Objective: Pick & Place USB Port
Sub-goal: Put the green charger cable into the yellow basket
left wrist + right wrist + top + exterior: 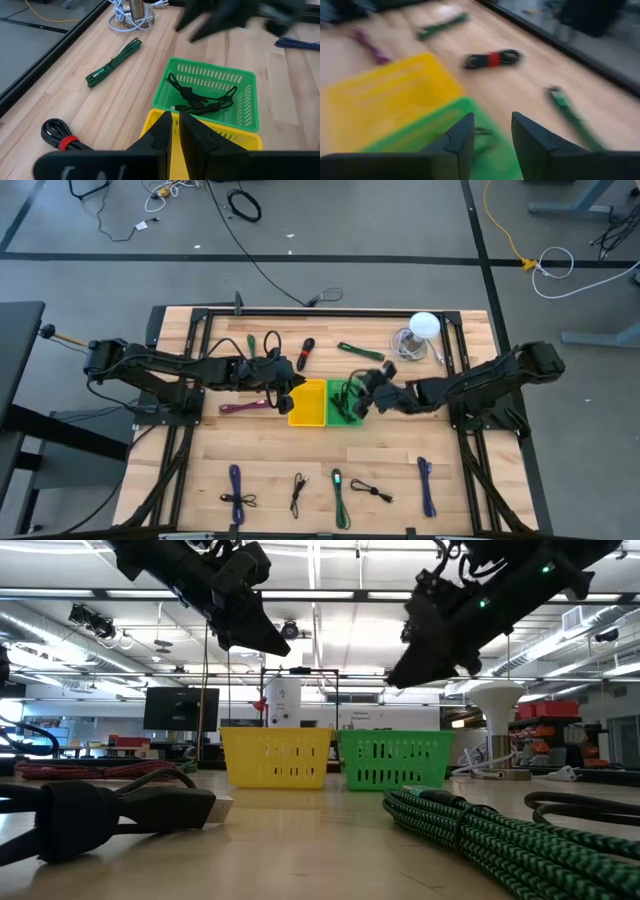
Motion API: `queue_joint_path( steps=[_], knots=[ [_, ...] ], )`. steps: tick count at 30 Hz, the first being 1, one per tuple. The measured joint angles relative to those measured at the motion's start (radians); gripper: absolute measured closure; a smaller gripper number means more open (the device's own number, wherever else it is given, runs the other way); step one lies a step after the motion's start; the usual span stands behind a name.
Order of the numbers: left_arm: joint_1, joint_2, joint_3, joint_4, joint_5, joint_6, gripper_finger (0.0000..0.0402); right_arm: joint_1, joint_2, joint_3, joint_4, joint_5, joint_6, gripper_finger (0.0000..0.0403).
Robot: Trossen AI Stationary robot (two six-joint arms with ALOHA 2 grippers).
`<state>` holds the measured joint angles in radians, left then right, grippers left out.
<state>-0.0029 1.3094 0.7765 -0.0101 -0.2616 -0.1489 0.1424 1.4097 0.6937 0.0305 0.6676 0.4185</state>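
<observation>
- Just left of the table's centre, the left gripper (283, 385) hangs over the near edge of the yellow basket (308, 406); its fingers (165, 131) are pressed almost together with only a slit between, and nothing shows in them.
- Beside that basket lies a purple cable (243, 407), bundled, untouched.
- Centre now: the green basket (337, 416) sits touching the yellow one, and a black cable (200, 100) lies loose on its floor — the task's thing, by my reading, already in its bin.
- Handling call: that cable looks light and floppy, thin cord with small hard plugs at the ends; a pinch across the gathered middle should carry it better than a plug end, which would leave the rest dangling.
- Just right of the green basket, the right gripper (372, 392) hovers above its rim, fingers (532, 140) spread apart and empty.
- Further right, a green cable (360, 351) and a white lamp (424, 326) stand well clear near the back edge.
- Along the front edge more bundled cables wait in a row.
</observation>
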Motion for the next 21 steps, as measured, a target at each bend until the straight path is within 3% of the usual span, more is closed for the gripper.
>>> queue_joint_path(
  steps=[9,21],
  knots=[
    [0.000,0.000,0.000,0.012,0.000,-0.002,0.0362,-0.252,-0.042,0.000,-0.242,-0.235,-0.112,0.0277],
    [0.000,0.000,0.000,0.065,0.000,-0.002,0.0362,-0.557,0.028,0.000,-0.184,-0.504,-0.347,0.0264]
  ],
)
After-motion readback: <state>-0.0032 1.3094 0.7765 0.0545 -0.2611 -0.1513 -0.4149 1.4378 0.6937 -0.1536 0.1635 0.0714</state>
